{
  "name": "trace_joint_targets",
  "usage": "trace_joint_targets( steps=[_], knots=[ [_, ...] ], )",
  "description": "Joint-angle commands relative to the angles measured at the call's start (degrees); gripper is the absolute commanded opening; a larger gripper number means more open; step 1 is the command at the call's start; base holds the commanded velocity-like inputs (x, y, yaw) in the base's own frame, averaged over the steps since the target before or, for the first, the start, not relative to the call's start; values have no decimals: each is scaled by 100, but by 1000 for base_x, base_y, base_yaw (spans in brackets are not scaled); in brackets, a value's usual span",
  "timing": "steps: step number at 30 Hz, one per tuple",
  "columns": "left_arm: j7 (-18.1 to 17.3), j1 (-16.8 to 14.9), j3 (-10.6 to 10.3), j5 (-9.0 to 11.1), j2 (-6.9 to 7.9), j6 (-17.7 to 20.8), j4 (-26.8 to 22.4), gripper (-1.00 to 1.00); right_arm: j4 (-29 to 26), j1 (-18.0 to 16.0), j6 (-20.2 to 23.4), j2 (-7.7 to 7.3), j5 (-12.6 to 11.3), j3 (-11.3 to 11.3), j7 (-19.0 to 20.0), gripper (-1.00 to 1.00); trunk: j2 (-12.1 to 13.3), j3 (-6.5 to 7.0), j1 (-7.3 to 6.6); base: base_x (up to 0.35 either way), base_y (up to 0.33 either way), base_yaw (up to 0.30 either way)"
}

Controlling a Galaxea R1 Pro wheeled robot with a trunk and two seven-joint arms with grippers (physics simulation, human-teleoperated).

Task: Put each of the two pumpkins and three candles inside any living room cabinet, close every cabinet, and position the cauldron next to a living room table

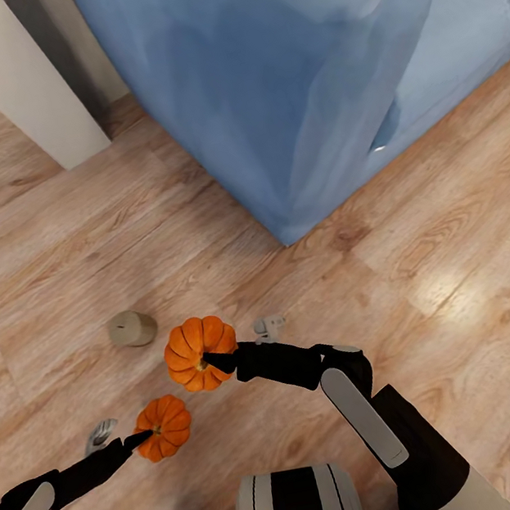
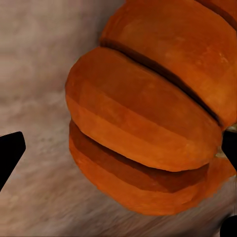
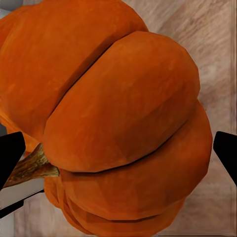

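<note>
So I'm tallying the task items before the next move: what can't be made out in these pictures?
- Candles: one candle lies on the floor in the head view; I cannot place the others.
- Blue furniture: cut off by the frame edge.

Light wood-plank floor carries everything here. A stubby tan candle lies directly on it, near a large blue upholstered block and a white panel standing on the boards.
</note>
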Motion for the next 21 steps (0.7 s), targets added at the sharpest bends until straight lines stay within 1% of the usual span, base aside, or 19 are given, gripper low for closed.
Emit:
trace_joint_targets(
  steps=[1, 16, 21],
  knots=[
    [83, 2, -32, -65, 6, -20, 13, 100, -2, -2, 24, 2, 4, -5, 22, -100, -1, -3, 0, 0, -92, 0],
    [83, 2, -30, -65, 15, -19, 13, 100, -2, -2, 24, 2, 4, -5, 23, -100, -1, -3, 0, 0, -56, 0],
    [83, 2, -16, -24, 15, -18, 13, 100, -5, -2, 24, 2, 4, -7, 23, -100, -1, -3, 0, 0, -34, 0]
  ],
)
